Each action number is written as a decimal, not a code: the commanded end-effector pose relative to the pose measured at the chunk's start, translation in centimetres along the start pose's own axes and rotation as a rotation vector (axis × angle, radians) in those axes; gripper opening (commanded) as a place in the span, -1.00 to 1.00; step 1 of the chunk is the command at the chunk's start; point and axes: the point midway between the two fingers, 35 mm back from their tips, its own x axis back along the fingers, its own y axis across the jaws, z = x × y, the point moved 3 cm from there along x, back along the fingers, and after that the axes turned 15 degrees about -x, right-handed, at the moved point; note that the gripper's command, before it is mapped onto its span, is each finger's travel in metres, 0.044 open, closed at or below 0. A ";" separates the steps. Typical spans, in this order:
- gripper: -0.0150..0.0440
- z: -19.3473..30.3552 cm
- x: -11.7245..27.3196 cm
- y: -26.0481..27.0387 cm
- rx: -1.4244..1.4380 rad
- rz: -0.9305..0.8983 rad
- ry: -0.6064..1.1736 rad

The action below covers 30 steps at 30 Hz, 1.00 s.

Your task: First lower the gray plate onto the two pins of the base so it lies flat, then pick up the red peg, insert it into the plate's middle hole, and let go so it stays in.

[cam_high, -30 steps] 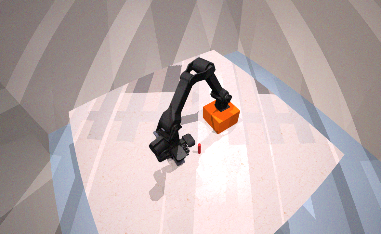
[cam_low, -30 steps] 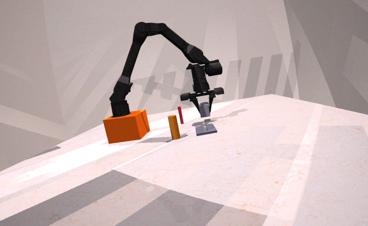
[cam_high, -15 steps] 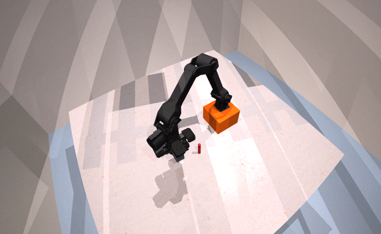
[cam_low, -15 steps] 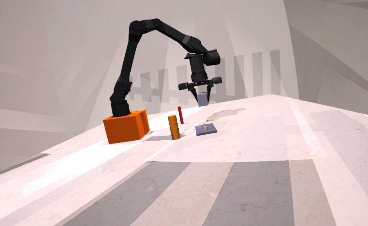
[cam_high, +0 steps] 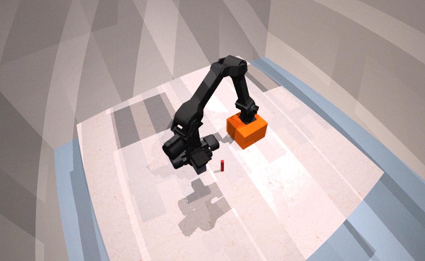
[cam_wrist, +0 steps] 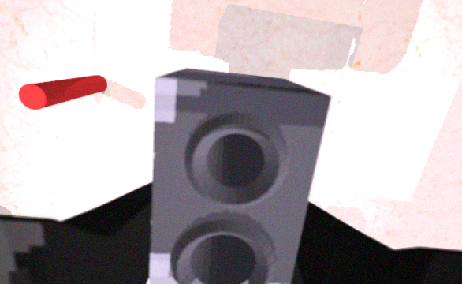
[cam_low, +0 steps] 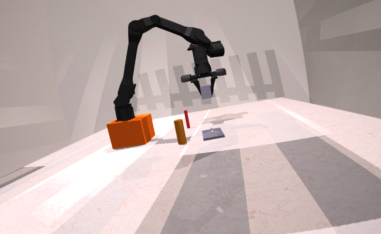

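Note:
My gripper [cam_low: 206,93] is shut on the gray plate [cam_low: 206,90] [cam_wrist: 235,213] and holds it high above the table. In the wrist view the plate shows two round holes, and its lower end is cut off by the frame. The gray base [cam_low: 218,134] lies flat on the table below the plate, with two short pale pins [cam_low: 212,132] standing up. In the top view the base is not visible. The red peg [cam_high: 222,165] [cam_low: 187,119] [cam_wrist: 65,91] stands upright on the table, off to one side of the plate and away from the fingers.
An amber cylinder [cam_low: 180,131] stands upright between the base and the orange block [cam_high: 247,131] [cam_low: 129,133] that carries the arm. In the top view the cylinder is not visible. Shadows and bright patches cross the pale table [cam_high: 272,223] [cam_low: 273,186].

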 end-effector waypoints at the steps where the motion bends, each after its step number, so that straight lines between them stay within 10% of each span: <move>1: -0.49 0.1 1.3 0.2 -0.003 0.004 0.002; 30: -0.49 7.0 -2.5 -3.3 0.052 0.005 0.008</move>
